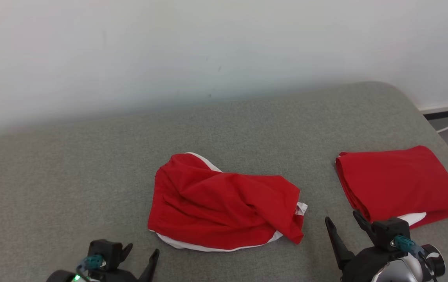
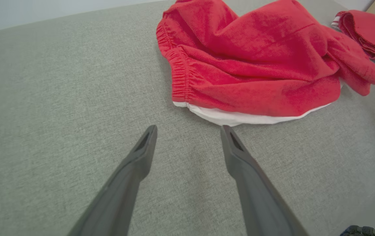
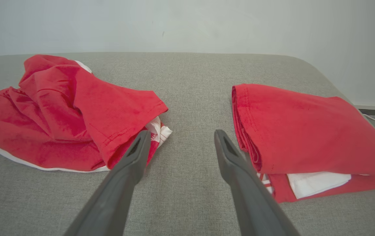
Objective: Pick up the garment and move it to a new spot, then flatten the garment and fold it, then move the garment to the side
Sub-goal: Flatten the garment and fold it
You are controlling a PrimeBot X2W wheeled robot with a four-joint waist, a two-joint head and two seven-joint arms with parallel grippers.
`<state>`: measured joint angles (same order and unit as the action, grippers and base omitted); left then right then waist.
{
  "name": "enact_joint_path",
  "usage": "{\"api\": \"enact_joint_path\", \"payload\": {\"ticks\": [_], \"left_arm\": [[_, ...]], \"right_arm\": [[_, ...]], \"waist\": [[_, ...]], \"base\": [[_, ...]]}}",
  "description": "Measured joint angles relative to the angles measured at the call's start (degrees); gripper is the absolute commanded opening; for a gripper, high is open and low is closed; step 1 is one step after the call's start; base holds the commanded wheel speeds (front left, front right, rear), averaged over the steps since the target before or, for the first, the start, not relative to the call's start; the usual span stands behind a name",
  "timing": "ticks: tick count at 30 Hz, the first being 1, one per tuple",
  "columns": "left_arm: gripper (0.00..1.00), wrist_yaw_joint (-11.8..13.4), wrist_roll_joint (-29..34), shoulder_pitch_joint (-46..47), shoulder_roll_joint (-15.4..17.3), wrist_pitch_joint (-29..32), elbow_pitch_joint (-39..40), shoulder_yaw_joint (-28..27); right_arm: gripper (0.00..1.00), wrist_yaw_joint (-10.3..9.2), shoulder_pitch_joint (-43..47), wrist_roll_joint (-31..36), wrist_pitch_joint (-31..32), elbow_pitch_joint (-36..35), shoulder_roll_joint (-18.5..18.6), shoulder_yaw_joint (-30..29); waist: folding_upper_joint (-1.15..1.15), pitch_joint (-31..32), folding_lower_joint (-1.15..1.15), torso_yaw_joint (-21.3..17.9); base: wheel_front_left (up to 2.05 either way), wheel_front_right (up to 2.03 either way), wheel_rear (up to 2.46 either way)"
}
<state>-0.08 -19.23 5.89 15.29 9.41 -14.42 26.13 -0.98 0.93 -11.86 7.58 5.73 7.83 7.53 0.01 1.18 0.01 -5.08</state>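
Crumpled red garment (image 1: 224, 203) with white trim lies bunched about midway along the grey padded surface (image 1: 71, 176), nearer its front edge, elastic waistband toward the left. Folded red garment (image 1: 400, 184) sits by the right edge, well apart from it. Left gripper (image 1: 142, 250) is spread wide and empty at the front edge, left of the crumpled garment, tips near its white hem, not touching. Right gripper (image 1: 341, 217) is also wide and empty, between the two garments, one finger just beside the folded one's front corner. White wall (image 1: 208, 47) behind.
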Motion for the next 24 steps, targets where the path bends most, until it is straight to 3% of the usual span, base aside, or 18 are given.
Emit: {"api": "enact_joint_path", "payload": {"ticks": [7, 13, 24], "left_arm": [[1.00, -2.0, 1.7, 5.0, 0.1, 1.7, -5.6, 2.0], [1.00, -2.0, 3.2, 9.3, -0.5, 2.2, -9.7, 2.0], [1.00, -1.6, 3.7, 15.8, -4.5, 2.1, -15.2, 2.6]], "right_arm": [[1.00, 0.89, -1.9, 0.0, 0.5, 1.0, -0.5, 1.2], [1.00, 2.77, -4.9, 1.3, 1.5, 4.7, -0.2, 3.7], [1.00, 5.80, -11.2, 3.2, 3.1, 12.2, -0.4, 9.2]], "waist": [[0.00, -2.8, 0.00, -1.6], [0.00, -5.5, 0.00, -2.8], [0.00, -9.9, 0.00, -2.4]], "base": [[0.00, 0.00, 0.00], [0.00, 0.00, 0.00], [0.00, 0.00, 0.00]]}}
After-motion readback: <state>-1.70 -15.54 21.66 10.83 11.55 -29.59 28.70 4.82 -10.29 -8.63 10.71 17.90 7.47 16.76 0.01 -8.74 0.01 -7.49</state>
